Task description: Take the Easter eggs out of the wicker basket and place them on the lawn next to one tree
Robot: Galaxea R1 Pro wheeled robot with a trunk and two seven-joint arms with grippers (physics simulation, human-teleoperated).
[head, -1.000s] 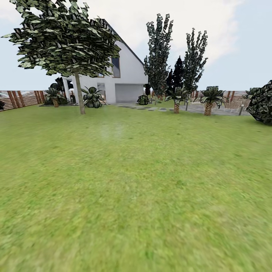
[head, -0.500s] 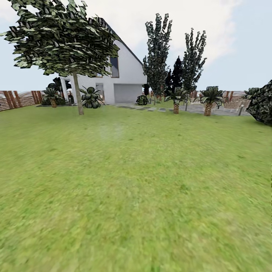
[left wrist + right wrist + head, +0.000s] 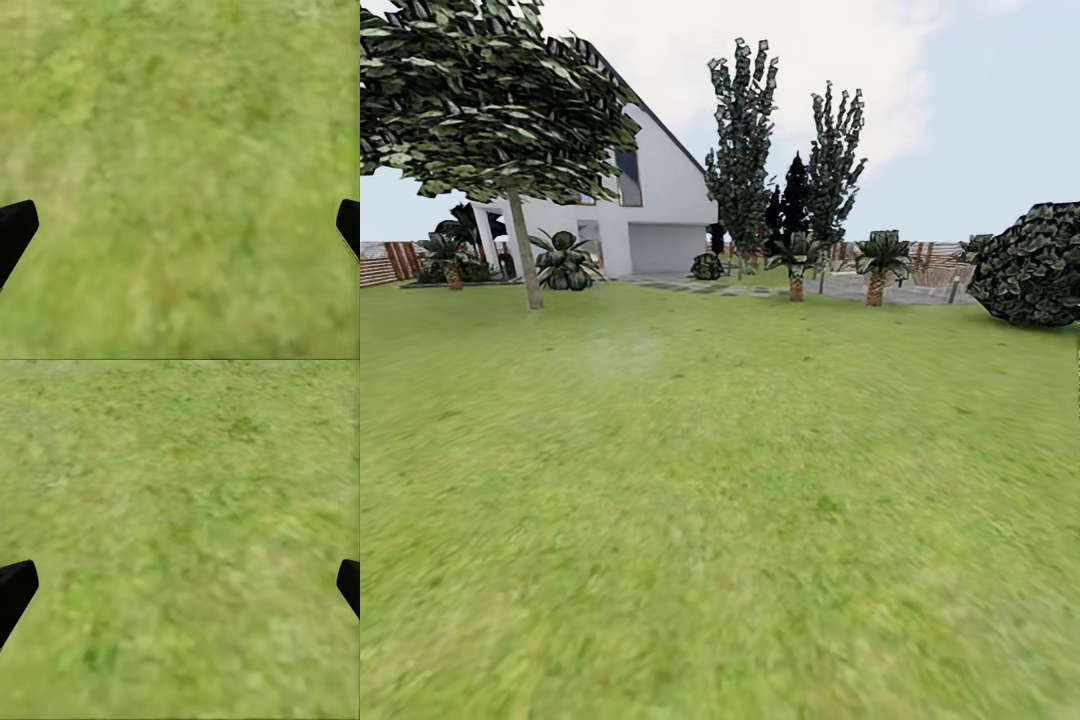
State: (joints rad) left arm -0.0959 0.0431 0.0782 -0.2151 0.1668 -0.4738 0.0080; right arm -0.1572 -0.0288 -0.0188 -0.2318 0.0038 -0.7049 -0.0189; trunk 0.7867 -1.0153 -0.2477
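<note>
Transit phase: mottled bright green lawn (image 3: 720, 520) ahead; pale-trunked, dark-leaved tree (image 3: 523, 250) far left, nearer left arm. Left gripper (image 3: 180, 229), right gripper (image 3: 180, 589) spread wide, empty, over grass

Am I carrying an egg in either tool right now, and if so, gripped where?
Nothing is held. The left tool and the right tool are both spread wide, with only the lawn showing between their fingertips.

No text, label, number or sign can be read anywhere.
</note>
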